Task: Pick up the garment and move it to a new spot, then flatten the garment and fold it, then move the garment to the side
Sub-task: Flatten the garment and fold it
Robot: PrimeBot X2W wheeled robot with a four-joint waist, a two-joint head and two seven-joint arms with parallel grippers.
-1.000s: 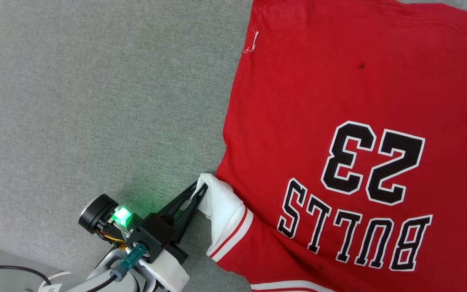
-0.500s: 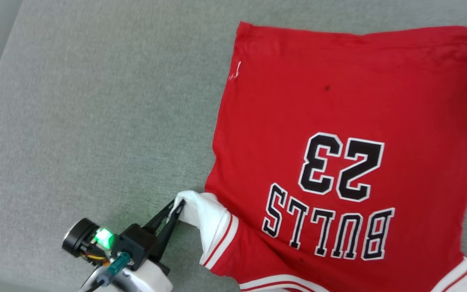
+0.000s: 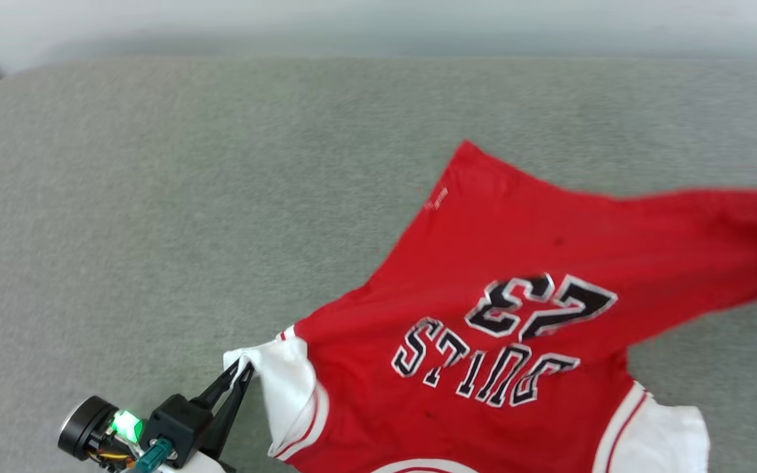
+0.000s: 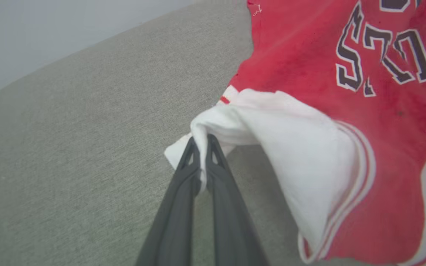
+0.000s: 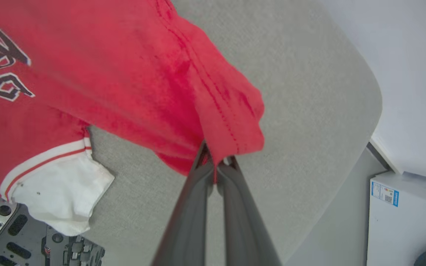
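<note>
Cloth is caught at two points, and we read this as the pick-up-and-carry step, with flattening and folding not yet begun. The garment point(image 3: 516, 282) spans the gap between our two end effectors, part of it raised off the grey bench point(image 3: 155, 197).

The left end effector point(image 4: 200, 144) is closed narrow on the edge of a white sleeve point(image 4: 290, 147). That sleeve bunches right at the fingertips and drapes away beyond them. The right end effector point(image 5: 216, 162) is closed just as tightly on a red hem corner point(image 5: 231, 118), which folds over its tips.

From the left end effector the red body runs out toward the right one, its black print point(image 3: 503, 341) rippled where the fabric sags between the two holds. The other sleeve point(image 5: 61, 192) hangs loose, below and well to the side of the right end effector. We cannot tell whether the sleeve touches the bench.

In our judgement, the next move calls for the right end effector to open and let go of the hem, while the left keeps its hold on the sleeve almost in place. The thin hold on the sleeve edge looks the likelier to slip.
</note>
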